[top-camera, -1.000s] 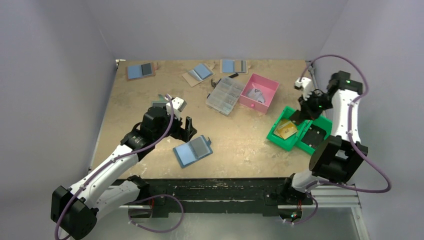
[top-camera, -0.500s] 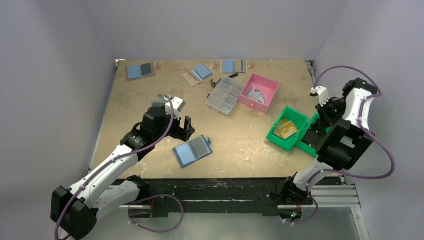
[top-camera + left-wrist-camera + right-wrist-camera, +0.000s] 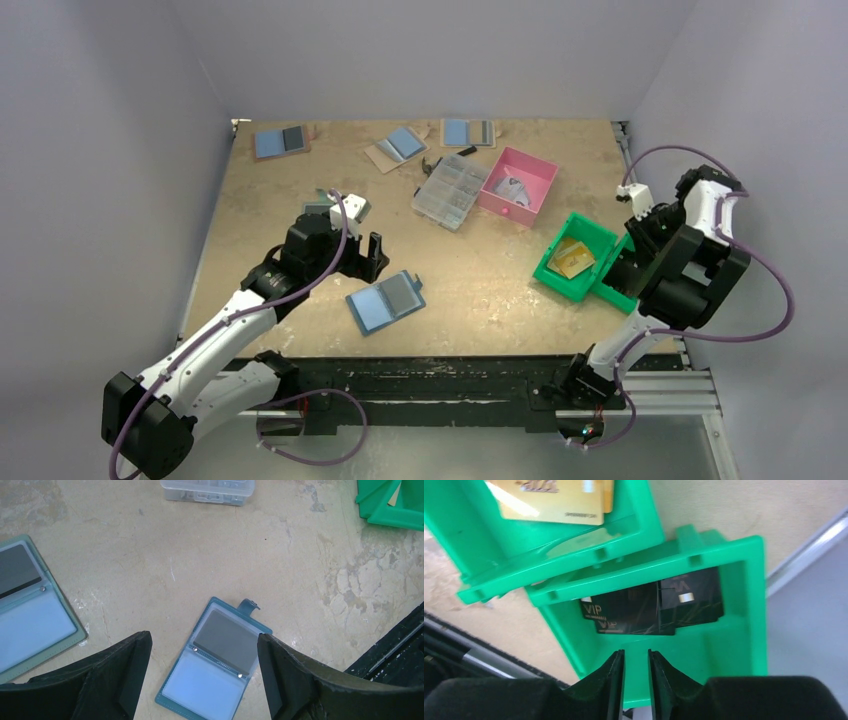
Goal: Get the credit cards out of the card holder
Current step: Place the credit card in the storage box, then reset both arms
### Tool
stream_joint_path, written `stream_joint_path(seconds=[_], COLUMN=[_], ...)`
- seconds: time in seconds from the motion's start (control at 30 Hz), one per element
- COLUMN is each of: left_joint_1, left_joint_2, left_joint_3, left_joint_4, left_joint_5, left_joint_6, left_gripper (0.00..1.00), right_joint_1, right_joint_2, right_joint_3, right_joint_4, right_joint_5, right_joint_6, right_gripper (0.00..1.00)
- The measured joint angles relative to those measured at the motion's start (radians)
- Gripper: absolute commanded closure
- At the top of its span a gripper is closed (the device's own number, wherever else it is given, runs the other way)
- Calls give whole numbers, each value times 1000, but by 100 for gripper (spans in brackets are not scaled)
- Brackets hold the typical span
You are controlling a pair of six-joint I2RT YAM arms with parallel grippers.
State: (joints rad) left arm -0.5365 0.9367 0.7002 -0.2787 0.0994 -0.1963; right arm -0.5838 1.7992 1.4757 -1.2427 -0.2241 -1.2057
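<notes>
left wrist view places the card holder (image 3: 215,672) open and flat on the surface (image 3: 150,555), in front of the left gripper (image 3: 201,645) and framed by its two fingers. one inner half is pale blue and the other is grey. the grey panel may be a card in its sleeve, but this cannot be confirmed. no card lies loose beside the card holder. the left gripper hovers near it with fingers spread wide, touching nothing.

well to the right of the card holder stand two trays, touching each other. the near green tray (image 3: 560,285) contains gold credit cards (image 3: 551,500). the far green tray (image 3: 749,605) contains black credit cards (image 3: 649,610) marked vip. the right gripper (image 3: 634,657) hangs over the far green tray with fingers almost together, a thin slit between them and nothing held.

judgement: cards already rest in both trays, so part of the extraction appears complete. whether the card holder is emptied is unclear. if the grey panel is a card, at least one removal is left, and the left gripper is placed for it.
</notes>
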Motion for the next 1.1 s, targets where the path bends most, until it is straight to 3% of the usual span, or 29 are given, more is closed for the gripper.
stream_joint_path(seconds=[0.3, 0.43, 0.53, 0.63, 0.9, 1.1], left_joint_1=[1, 13, 37, 77, 222, 390], left_joint_2=[-14, -29, -43, -61, -69, -19], left_joint_3=[0, 0, -4, -14, -5, 117], left_joint_4=[0, 1, 9, 29, 61, 60], left_joint_5=[1, 3, 10, 19, 117, 231], left_joint_6=[2, -1, -13, -53, -212, -319], left_gripper=[18, 16, 8, 6, 3, 2], right_joint_1=[11, 18, 21, 21, 22, 22], right_joint_2=[-23, -81, -144, -227, -445, -536], right_joint_3=[39, 63, 77, 80, 90, 97], right_joint_4=[123, 106, 75, 39, 47, 192], right_joint_5=[41, -27, -123, -245, -579, -745], right_joint_6=[90, 89, 78, 61, 127, 390], right_gripper=[63, 61, 53, 42, 2, 1])
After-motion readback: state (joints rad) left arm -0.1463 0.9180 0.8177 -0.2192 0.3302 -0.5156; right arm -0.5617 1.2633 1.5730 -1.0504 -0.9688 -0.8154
